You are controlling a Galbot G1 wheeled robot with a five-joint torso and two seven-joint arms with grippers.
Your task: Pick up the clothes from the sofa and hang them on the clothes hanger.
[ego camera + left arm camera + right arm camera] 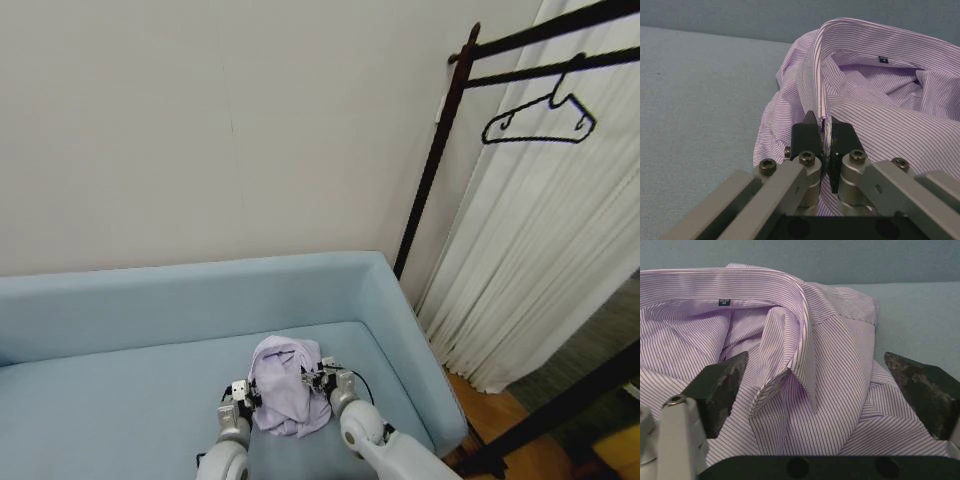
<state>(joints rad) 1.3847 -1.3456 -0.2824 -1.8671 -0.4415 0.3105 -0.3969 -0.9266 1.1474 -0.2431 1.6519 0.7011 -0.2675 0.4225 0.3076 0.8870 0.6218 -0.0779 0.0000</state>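
Observation:
A lilac striped shirt (287, 397) lies crumpled on the light blue sofa (120, 330) seat, toward its right end. My left gripper (243, 394) sits at the shirt's left side; in the left wrist view its black fingers (808, 137) are pinched shut on a front edge of the shirt (875, 95). My right gripper (322, 378) is at the shirt's right side, open, with its two pads (720, 385) spread either side of the collar fold (795, 355). A black clothes hanger (538, 122) hangs on the dark rack (440, 140) at upper right.
The sofa's right armrest (405, 330) stands between the shirt and the rack. A white curtain (560, 260) hangs behind the rack. Wooden floor (490, 410) shows right of the sofa. The sofa seat to the left of the shirt is bare.

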